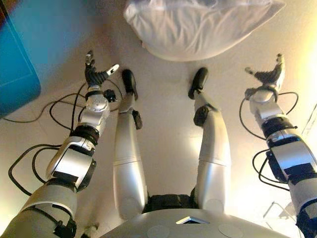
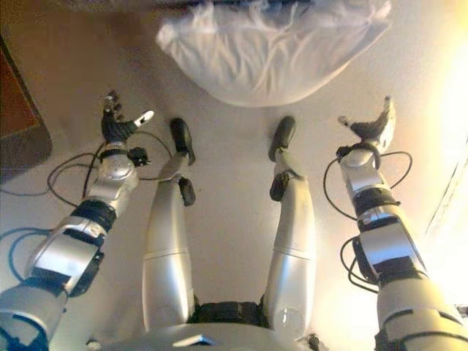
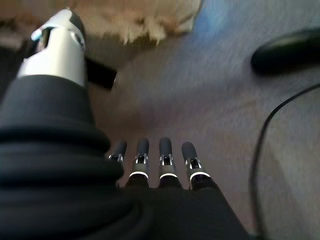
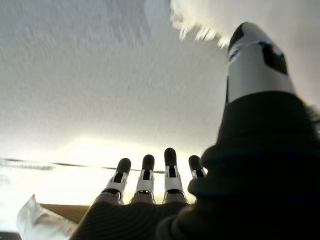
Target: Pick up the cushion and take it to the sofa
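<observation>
While above floor (image 1: 163, 144), cushion (image 1: 198, 27) white, wrinkled.

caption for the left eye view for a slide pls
White cushion sits above the floor ahead, untouched, with open left hand and right hand held apart.

Under me is a pale floor (image 1: 168, 148), smooth and beige, and it carries nearly everything I can see. At twelve o'clock a white cushion (image 1: 198, 27) sits well above it, plump and creased, one corner pointing out toward one o'clock. At ten o'clock a blue mat (image 1: 17, 64) with a rounded corner lies directly on the floor, well apart from the cushion; in my right eye view the thing at that spot looks dark reddish-brown, so I cannot tell its true colour.
</observation>
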